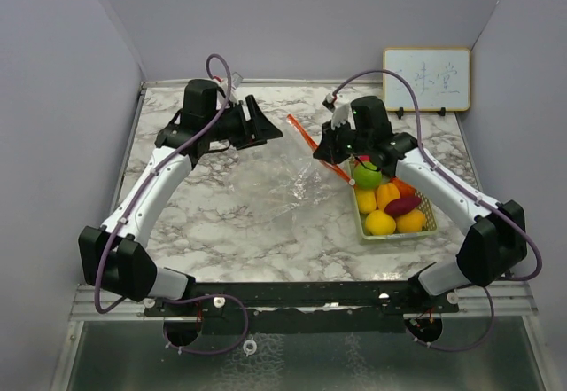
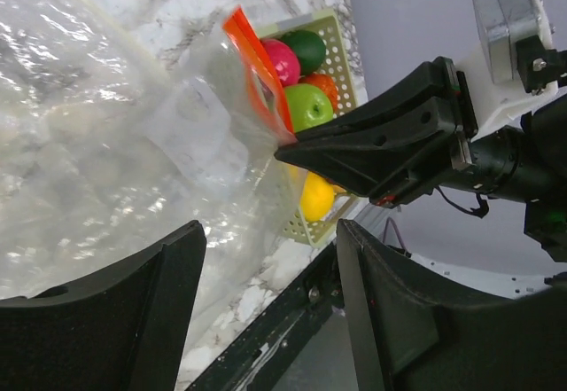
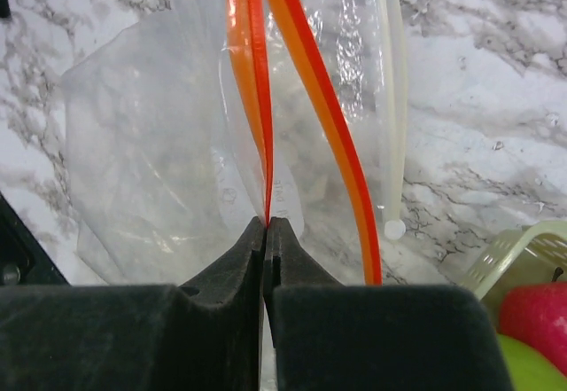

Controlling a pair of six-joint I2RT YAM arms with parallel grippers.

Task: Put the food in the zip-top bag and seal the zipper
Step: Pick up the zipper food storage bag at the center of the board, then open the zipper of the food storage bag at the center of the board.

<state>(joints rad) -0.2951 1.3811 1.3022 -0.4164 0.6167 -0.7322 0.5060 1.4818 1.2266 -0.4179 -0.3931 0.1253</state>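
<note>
The right pincer (image 3: 266, 231) is clamped on the orange zipper strip (image 3: 255, 98) of the zip-top bag (image 3: 151, 160). The left pincer (image 2: 270, 231) stands open, with the bag just ahead. The food (image 3: 532, 320) lies in the basket (image 3: 500, 262) beside the right pincer.

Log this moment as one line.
right fingers shut on orange zipper strip of clear plastic zip-top bag | left fingers open near bag | glossy toy fruits in pale green mesh basket

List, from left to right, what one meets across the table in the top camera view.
Left end effector → clear bag → right end effector → basket.
</note>
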